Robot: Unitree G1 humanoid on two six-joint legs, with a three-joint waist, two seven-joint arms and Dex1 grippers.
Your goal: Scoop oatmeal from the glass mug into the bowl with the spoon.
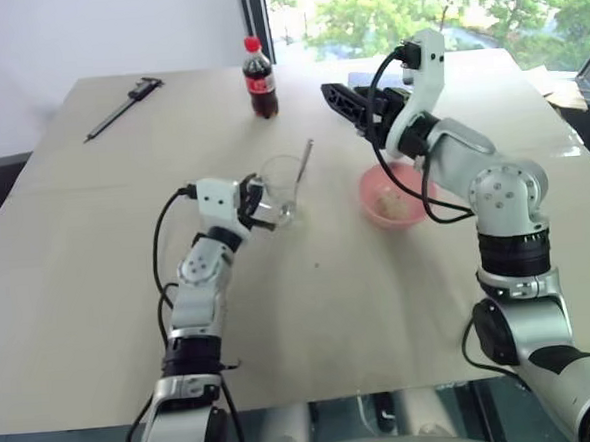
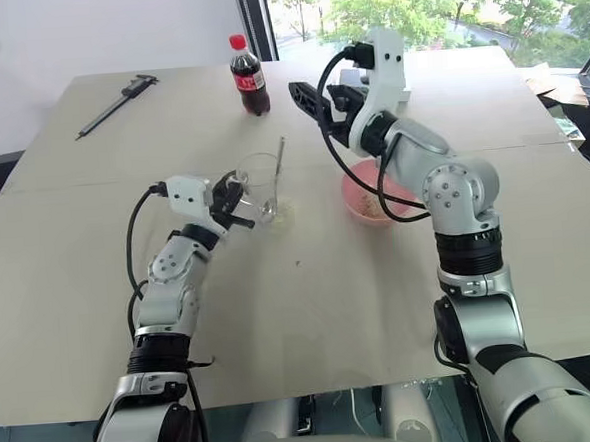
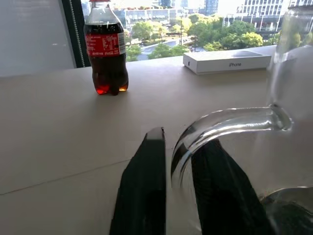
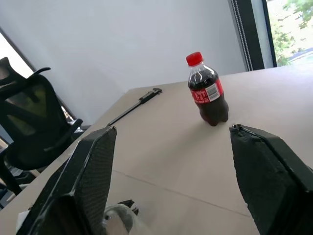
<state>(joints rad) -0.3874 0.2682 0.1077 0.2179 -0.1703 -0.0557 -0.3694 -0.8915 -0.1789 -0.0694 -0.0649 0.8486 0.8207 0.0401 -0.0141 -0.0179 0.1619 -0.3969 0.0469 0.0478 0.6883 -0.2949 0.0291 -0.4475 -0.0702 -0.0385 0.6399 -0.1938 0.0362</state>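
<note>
The clear glass mug (image 1: 281,185) stands upright mid-table, with the silver spoon (image 1: 305,165) leaning inside it, handle up and tilted right. My left gripper (image 1: 257,207) is at the mug's left side. In the left wrist view its two black fingers (image 3: 146,186) flank the mug's handle (image 3: 225,125), slightly parted, with a thin gap on one side. The pink bowl (image 1: 405,180) sits to the right of the mug and holds pale oatmeal (image 1: 388,207). My right gripper (image 4: 171,128) hovers above the table behind the bowl, partly open and empty, pointing left.
A cola bottle (image 1: 258,78) with a red cap stands at the back centre. A dark caliper (image 1: 123,106) lies at the back left. A white phone box (image 3: 227,61) rests near the far edge by the window. A black chair (image 4: 27,122) stands beyond the table's left side.
</note>
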